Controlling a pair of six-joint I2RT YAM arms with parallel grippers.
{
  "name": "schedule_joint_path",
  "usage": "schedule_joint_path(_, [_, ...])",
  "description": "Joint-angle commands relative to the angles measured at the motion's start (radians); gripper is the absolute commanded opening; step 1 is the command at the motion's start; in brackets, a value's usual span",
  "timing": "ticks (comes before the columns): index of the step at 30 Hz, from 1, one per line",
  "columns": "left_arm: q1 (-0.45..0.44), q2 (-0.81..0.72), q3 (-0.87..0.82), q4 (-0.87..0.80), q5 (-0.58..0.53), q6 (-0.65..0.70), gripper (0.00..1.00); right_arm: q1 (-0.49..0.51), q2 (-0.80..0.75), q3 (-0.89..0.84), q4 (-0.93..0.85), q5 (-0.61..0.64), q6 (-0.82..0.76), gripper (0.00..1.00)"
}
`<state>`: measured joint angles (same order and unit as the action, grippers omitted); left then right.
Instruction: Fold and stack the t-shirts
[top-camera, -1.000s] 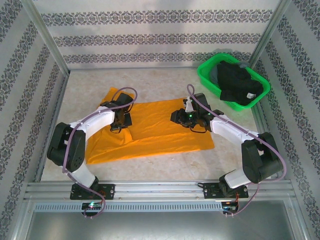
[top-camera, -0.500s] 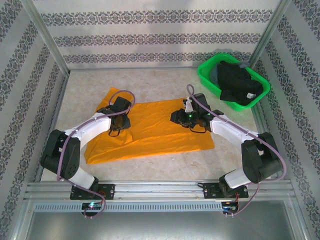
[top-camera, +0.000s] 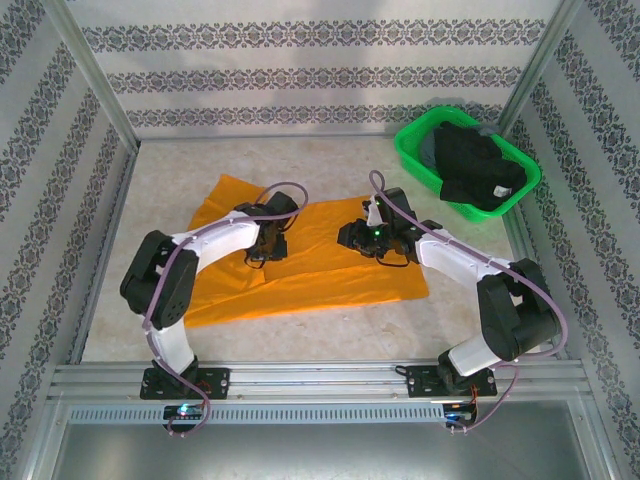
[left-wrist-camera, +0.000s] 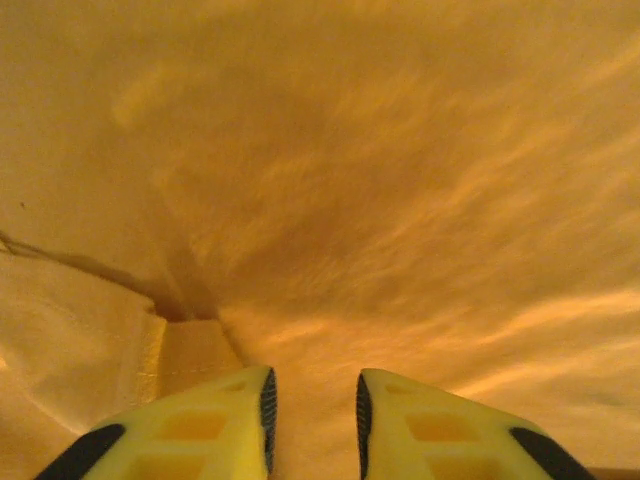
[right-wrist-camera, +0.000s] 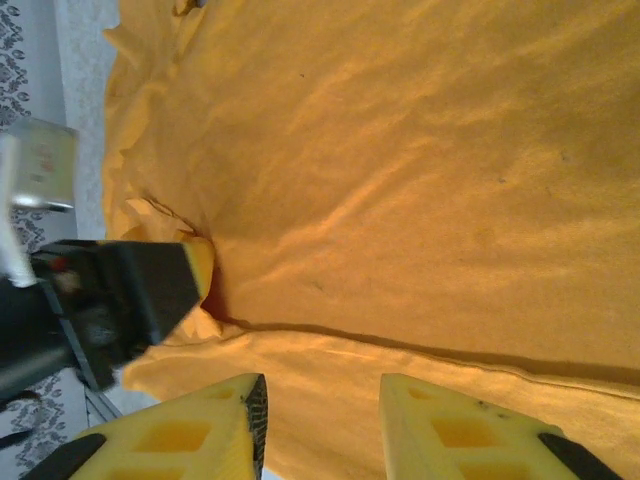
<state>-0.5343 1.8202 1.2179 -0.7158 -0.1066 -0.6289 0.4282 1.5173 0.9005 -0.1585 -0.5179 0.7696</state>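
Orange t-shirt (top-camera: 320, 270) lies spread on the table (top-camera: 180, 165), with both arms reaching over it. A green basket (top-camera: 415, 150) in the far right corner holds crumpled black t-shirts (top-camera: 475, 165). The orange cloth is mostly flat and faintly wrinkled, with a fold near the left claw (left-wrist-camera: 312, 385). That claw shows a narrow gap, and I cannot tell whether it pinches cloth. The right claw (right-wrist-camera: 322, 395) is spread.

No readable text, label or number anywhere (wallpaper merely patterned)
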Motion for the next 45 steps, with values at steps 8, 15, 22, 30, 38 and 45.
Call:
schedule_joint_path(8, [-0.061, 0.024, -0.011, -0.078, -0.162, 0.098, 0.43, -0.009, 0.004, 0.013, 0.027, -0.023, 0.015, 0.40])
schedule_joint_path(15, [-0.064, 0.041, -0.035, -0.074, -0.217, 0.121, 0.38, -0.009, 0.010, 0.011, 0.032, -0.028, 0.020, 0.40])
schedule_joint_path(22, [-0.062, 0.050, -0.041, -0.093, -0.250, 0.109, 0.36, -0.009, 0.004, 0.002, 0.030, -0.030, 0.020, 0.40])
schedule_joint_path(30, [-0.063, 0.050, -0.066, -0.085, -0.250, 0.091, 0.30, -0.009, 0.004, 0.007, 0.030, -0.031, 0.020, 0.40])
schedule_joint_path(38, [-0.062, 0.038, -0.084, -0.054, -0.256, 0.092, 0.15, -0.009, -0.008, 0.002, 0.018, -0.031, 0.016, 0.39])
schedule_joint_path(45, [-0.062, -0.002, -0.079, -0.042, -0.266, 0.085, 0.01, -0.009, -0.019, -0.005, 0.013, -0.031, 0.011, 0.39])
